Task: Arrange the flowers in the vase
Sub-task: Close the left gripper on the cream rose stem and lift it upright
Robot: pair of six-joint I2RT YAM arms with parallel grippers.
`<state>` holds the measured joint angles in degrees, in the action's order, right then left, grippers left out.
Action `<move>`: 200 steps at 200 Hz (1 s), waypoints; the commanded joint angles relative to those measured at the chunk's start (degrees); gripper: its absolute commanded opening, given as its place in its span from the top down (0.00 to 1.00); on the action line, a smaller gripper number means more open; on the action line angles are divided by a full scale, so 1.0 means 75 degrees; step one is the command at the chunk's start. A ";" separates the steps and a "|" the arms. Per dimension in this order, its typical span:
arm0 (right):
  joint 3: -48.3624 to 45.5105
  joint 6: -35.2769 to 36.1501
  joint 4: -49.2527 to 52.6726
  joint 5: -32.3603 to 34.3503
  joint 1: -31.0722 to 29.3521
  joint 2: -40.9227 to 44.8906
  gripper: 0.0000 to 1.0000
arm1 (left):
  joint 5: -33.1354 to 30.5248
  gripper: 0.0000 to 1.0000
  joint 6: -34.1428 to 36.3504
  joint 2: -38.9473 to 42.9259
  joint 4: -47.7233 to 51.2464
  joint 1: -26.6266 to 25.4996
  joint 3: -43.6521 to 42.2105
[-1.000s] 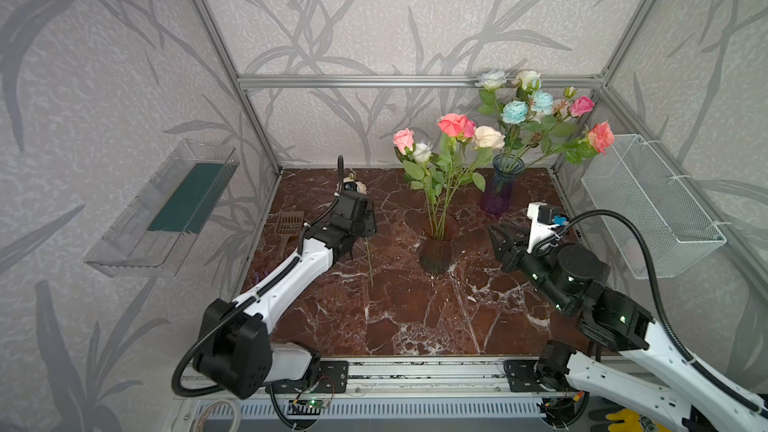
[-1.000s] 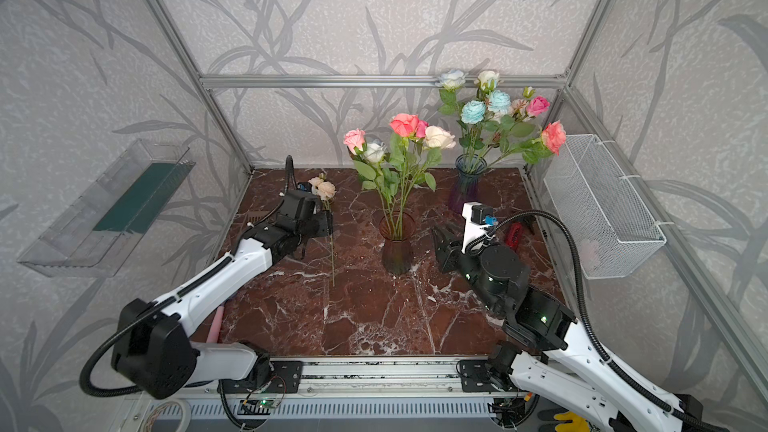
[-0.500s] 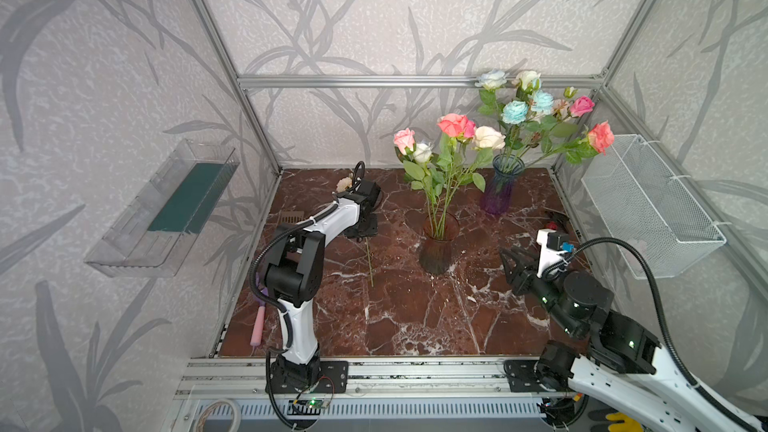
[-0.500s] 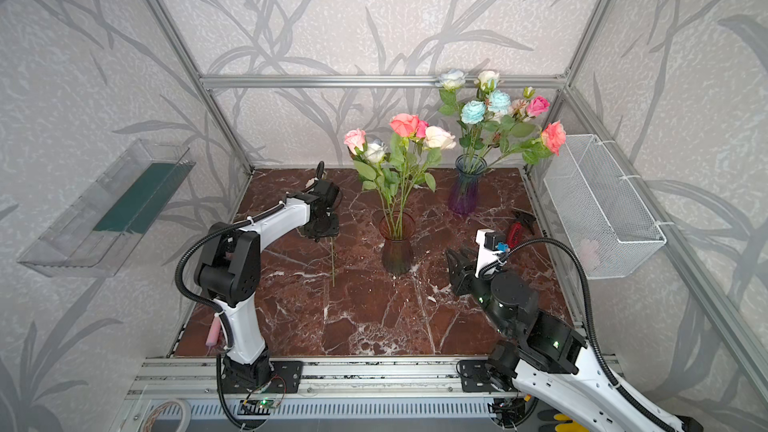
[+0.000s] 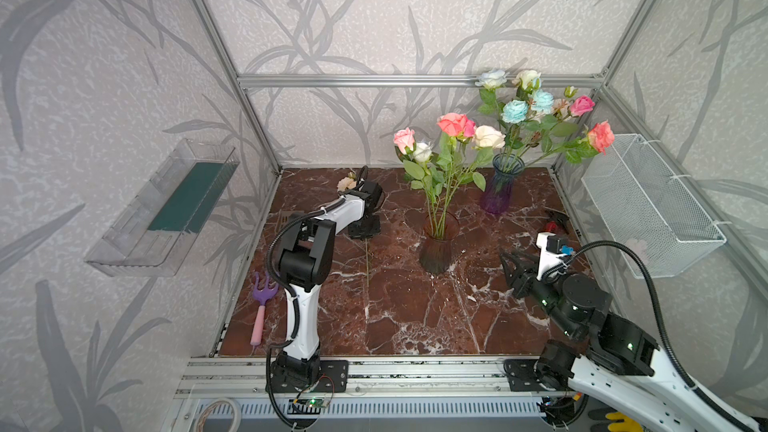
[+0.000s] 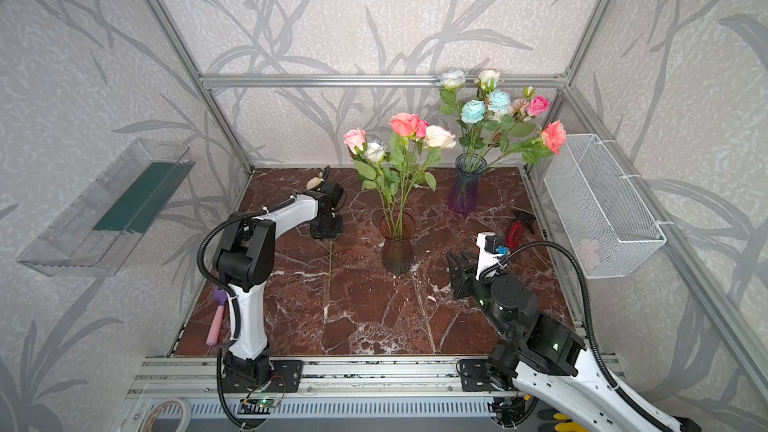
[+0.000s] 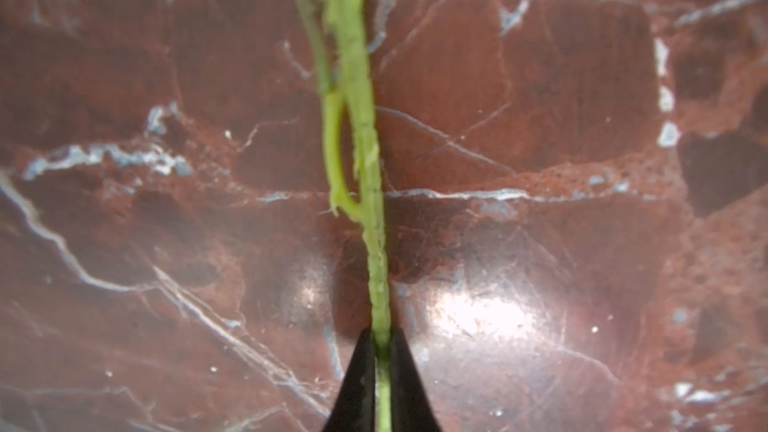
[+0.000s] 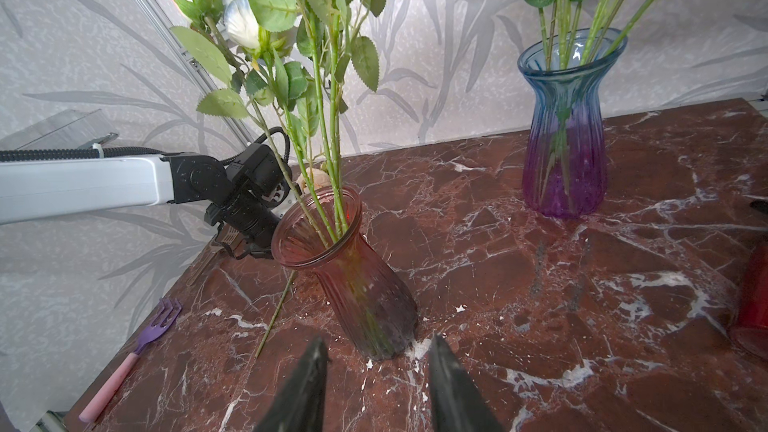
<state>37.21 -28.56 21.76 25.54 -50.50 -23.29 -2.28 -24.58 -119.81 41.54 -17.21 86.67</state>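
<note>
One loose flower lies flat on the marble table, its peach head (image 5: 347, 183) toward the back and its thin green stem (image 5: 366, 259) running toward the front. My left gripper (image 5: 365, 228) stands over it, shut on the stem (image 7: 365, 139); in the left wrist view the black fingertips (image 7: 363, 351) pinch it on both sides. The brown-red glass vase (image 5: 436, 247) stands mid-table with several roses (image 5: 455, 124) in it. My right gripper (image 5: 509, 261) is open and empty, high to the right of that vase (image 8: 353, 284), not touching it.
A blue-purple vase (image 5: 498, 189) full of roses stands at the back right. Red pruners (image 5: 555, 224) lie by the right edge, under a white wire basket (image 5: 648, 205). A purple fork with a pink handle (image 5: 262, 309) lies front left. A clear tray (image 5: 166, 209) hangs on the left wall.
My left gripper has closed on the lying flower's stem, and that arm's elbow has come down and swung forward. The right arm has drawn back toward the front right.
</note>
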 commanded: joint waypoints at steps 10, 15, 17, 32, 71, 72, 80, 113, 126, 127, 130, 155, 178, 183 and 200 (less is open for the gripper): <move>0.0079 -0.0019 -0.0096 0.0173 0.0037 0.0096 0.59 | 0.0236 1.00 0.0102 -0.0330 0.0318 0.0109 0.0113; 0.0089 -0.0003 -0.0089 0.0158 0.0033 0.0080 0.59 | 0.0213 1.00 0.0113 -0.0290 0.0361 0.0109 0.0162; 0.0101 -0.0002 -0.0089 0.0163 0.0034 0.0072 0.59 | 0.0211 1.00 0.0119 -0.0282 0.0372 0.0122 0.0186; 0.0154 -0.0015 -0.0077 0.0127 0.0030 0.0016 0.59 | 0.0169 1.00 0.0089 -0.0029 0.0395 0.0172 0.0240; 0.0292 -0.0140 -0.0035 0.0018 0.0036 -0.0141 0.60 | 0.0288 1.00 -0.0138 0.1504 -0.0427 0.0243 -0.0480; 0.0296 -0.0141 -0.0032 0.0017 0.0033 -0.0147 0.60 | 0.0296 1.00 -0.0141 0.1556 -0.0452 0.0243 -0.0504; 0.0355 -0.0148 -0.0025 -0.0003 0.0031 -0.0224 0.60 | 0.0368 1.00 -0.0166 0.1896 -0.0669 0.0244 -0.0686; 0.0595 -0.0164 -0.0040 -0.0123 0.0030 -0.0602 0.61 | 0.0618 1.00 -0.0372 0.2934 -0.1383 0.0248 -0.1302; 0.0705 -0.0211 -0.0071 -0.0204 0.0030 -0.0756 0.61 | 0.0785 1.00 -0.0389 0.3247 -0.1646 0.0248 -0.1511; 0.0713 -0.0212 -0.0074 -0.0211 0.0036 -0.0776 0.61 | 0.0803 1.00 -0.0390 0.3271 -0.1659 0.0246 -0.1524; 0.0736 -0.0222 -0.0082 -0.0236 0.0031 -0.0802 0.61 | 0.0843 1.00 -0.0391 0.3347 -0.1724 0.0244 -0.1572; 0.0947 -0.0263 -0.0171 -0.0462 0.0031 -0.1057 0.62 | 0.1438 1.00 -0.0244 0.4115 -0.2377 0.0250 -0.1899; 0.1169 -0.0284 -0.0171 -0.0680 0.0030 -0.1306 0.62 | 0.2088 1.00 -0.0255 0.5056 -0.3374 0.0241 -0.2457; 0.1215 -0.0299 -0.0165 -0.0728 0.0030 -0.1368 0.62 | 0.2195 1.00 -0.0306 0.5271 -0.3633 0.0239 -0.2616; 0.1339 -0.0294 -0.0211 -0.0880 0.0030 -0.1550 0.62 | 0.2587 1.00 -0.0400 0.5912 -0.4330 0.0224 -0.3012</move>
<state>44.71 -30.30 21.58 21.23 -50.50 -33.52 11.05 -26.72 -82.41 20.16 -15.46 66.70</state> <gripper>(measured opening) 0.384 0.048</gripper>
